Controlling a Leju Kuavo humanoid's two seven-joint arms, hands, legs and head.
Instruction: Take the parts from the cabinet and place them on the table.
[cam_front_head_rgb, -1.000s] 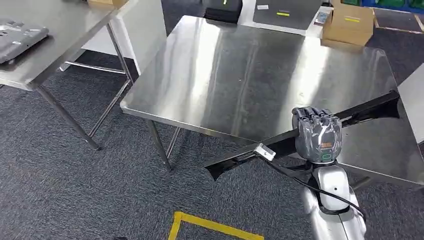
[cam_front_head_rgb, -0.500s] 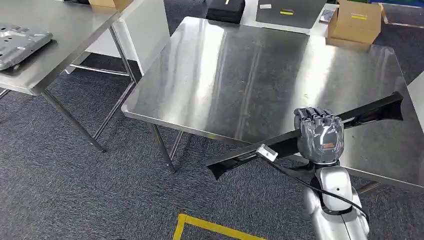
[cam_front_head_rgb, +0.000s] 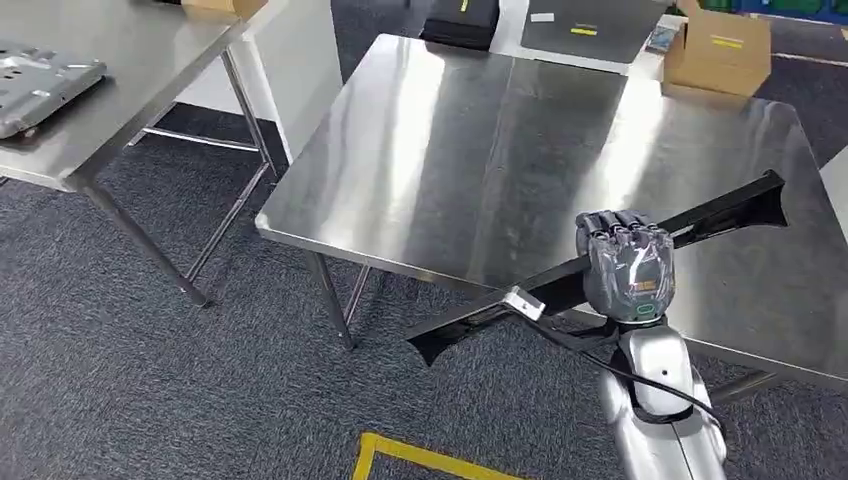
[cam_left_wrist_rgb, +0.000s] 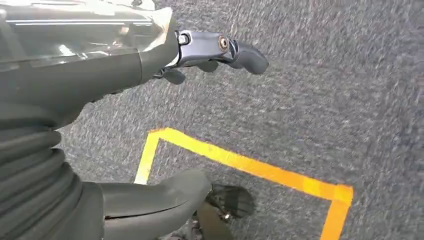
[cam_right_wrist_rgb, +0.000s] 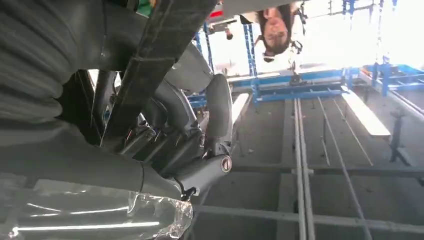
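While my left hand (cam_left_wrist_rgb: 150, 125) hangs slack over grey carpet, my right hand (cam_front_head_rgb: 627, 265) clenches a long, glossy black strip (cam_front_head_rgb: 480, 315) above the brushed-steel surface (cam_front_head_rgb: 450, 150).

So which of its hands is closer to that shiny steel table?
The right. The right hand grips the long black part above the steel table; the left hand hangs over carpet beside yellow floor tape.

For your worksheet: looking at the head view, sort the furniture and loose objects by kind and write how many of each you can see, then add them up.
Steel tables: 2 (near table, left table)
Long black parts: 1 (black part, held by the right hand)
Cardboard boxes: 2 (box, box corner)
Grey metal plates: 1 (plate)
Black cases: 1 (case)
Total: 7
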